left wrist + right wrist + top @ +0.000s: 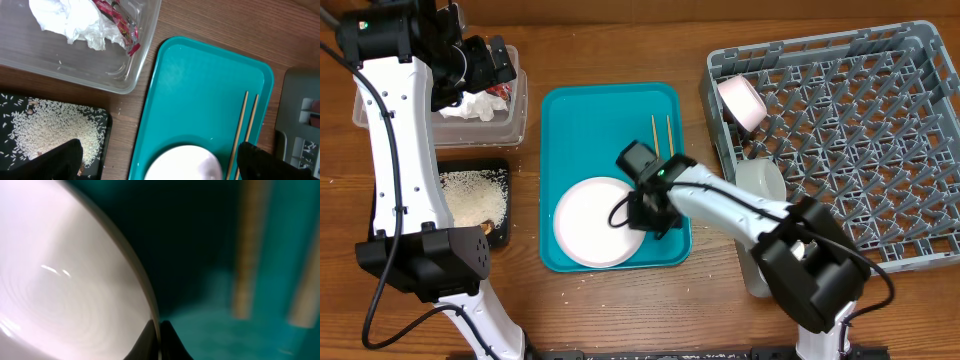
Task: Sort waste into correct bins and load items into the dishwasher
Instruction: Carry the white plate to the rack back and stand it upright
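Note:
My right gripper (645, 207) is shut on the right rim of the round white plate (590, 222), which lies on the teal tray (610, 110). In the right wrist view the jaws (160, 332) pinch the plate's edge (75, 280). The chopsticks (662, 135) lie on the tray beyond the plate. My left gripper (488, 62) is open and empty above the clear tub (515, 125), which holds the tissue (70, 20) and the red-and-white wrapper (119, 21). The black tray (492, 165) holds rice (50, 127). A pinkish bowl (742, 100) stands in the grey dish rack (860, 140).
A pale bowl (761, 182) sits in the rack's front left part. A few grains lie scattered on the wood in front of the teal tray. My right arm crosses from the front right over the tray's right edge.

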Motion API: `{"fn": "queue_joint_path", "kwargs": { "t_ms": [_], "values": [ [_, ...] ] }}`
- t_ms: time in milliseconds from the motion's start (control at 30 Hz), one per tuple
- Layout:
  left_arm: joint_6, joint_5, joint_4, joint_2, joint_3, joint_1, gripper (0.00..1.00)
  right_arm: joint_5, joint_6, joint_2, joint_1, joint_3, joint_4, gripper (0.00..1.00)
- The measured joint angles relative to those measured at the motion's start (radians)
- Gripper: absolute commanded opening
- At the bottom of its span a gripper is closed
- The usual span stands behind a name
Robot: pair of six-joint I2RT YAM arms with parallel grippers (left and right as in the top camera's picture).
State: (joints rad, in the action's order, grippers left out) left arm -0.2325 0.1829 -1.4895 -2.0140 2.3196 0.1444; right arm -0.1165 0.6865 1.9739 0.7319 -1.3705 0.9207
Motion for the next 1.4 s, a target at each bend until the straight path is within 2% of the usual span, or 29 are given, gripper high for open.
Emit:
{"fn": "queue_joint_path", "kwargs": {
  "t_ms": [133,333,467,667,833,933,1167,1400],
  "values": [
    [0.0,0.0,0.0,0.0,0.0,0.0,1.0,0.2,-0.063,-0.094,-0.05,-0.16,0.203,0.04],
    [0.0,0.0,0.0,0.0,0.0,0.0,1.0,0.592,-0.144,-0.328,-0.084,-0.383,0.331,0.04],
    [0.0,0.0,0.0,0.0,0.0,0.0,1.0,0.92,-0.172,-0.455,-0.148,-0.404,0.402,0.04],
    [0.0,0.0,0.0,0.0,0.0,0.0,1.0,1.193,-0.214,-0.433,-0.328,-0.394,0.371,0.04],
    [0.0,0.0,0.0,0.0,0.0,0.0,1.0,1.252,-0.293,-0.393,-0.444,-0.325,0.181,0.04],
    [0.0,-0.001,0.001,0.0,0.0,0.0,1.0,1.242,-0.403,-0.363,-0.499,-0.262,0.008,0.04],
    [0.0,0.0,0.0,0.0,0.0,0.0,1.0,1.162,-0.534,-0.283,-0.522,-0.237,-0.116,0.04],
    [0.0,0.0,0.0,0.0,0.0,0.0,1.0,1.112,-0.581,-0.18,-0.522,-0.237,-0.132,0.04]
  ]
}}
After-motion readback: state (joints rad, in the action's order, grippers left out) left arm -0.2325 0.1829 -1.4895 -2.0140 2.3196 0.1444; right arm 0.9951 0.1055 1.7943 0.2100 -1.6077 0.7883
